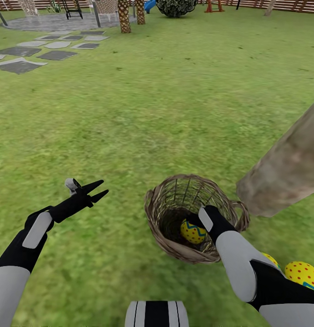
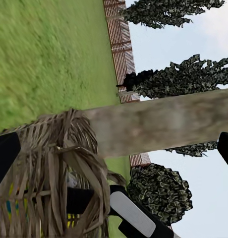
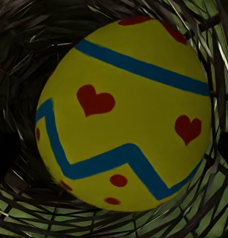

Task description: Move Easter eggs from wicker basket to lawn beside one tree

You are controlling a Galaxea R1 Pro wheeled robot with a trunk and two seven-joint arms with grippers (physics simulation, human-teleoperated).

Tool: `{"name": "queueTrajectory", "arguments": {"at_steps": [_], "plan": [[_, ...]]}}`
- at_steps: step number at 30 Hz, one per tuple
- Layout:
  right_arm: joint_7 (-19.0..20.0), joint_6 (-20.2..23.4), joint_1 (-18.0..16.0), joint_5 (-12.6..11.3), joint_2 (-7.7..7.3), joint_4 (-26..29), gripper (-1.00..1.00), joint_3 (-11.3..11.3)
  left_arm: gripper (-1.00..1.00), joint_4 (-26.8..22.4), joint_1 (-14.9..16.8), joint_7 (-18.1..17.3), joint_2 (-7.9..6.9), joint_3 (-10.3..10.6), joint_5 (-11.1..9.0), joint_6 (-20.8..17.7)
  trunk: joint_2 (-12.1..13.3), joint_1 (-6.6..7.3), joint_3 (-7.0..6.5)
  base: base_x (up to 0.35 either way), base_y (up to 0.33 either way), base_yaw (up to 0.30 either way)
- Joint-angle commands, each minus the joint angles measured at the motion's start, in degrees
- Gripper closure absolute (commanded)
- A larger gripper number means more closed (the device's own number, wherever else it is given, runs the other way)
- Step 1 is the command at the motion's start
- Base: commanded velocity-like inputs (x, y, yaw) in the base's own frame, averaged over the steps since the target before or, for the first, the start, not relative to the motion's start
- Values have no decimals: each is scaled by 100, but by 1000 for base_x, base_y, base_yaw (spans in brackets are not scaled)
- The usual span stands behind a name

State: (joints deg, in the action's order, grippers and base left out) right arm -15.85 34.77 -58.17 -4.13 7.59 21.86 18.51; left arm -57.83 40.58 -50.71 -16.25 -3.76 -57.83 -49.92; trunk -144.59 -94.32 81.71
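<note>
Right up against your right wrist camera sits a yellow egg (image 3: 126,114) with blue zigzag band and red hearts, long axis tilted, down inside the wicker basket (image 1: 175,200) beside the tree (image 1: 284,177). Whether your right gripper (image 1: 195,222) grips it, you cannot tell. Your left gripper (image 1: 97,190) hovers spread above the lawn (image 1: 175,100).

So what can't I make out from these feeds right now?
- Head view: the right pincer is down inside the wicker basket; the wrist hides whether it grips the egg.
- Head view: two eggs on the lawn, partly behind the right forearm and frame edge.
- Tree: top cut off.
</note>
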Motion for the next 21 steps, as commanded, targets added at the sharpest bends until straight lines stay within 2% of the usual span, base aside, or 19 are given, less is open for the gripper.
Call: {"name": "queueTrajectory", "arguments": {"at_steps": [1, 21], "plan": [[-41, 18, -1, -35, 4, 11, -100, 13, -100, 2, 2, -9, -1, -2, -9, -27, -1, 1, 4, 0, 0, 0], [-6, 22, -1, -35, 29, 12, -100, 4, -100, 1, 2, -9, -1, -2, -9, -13, -15, -25, 225, 0, 0, 0]]}}
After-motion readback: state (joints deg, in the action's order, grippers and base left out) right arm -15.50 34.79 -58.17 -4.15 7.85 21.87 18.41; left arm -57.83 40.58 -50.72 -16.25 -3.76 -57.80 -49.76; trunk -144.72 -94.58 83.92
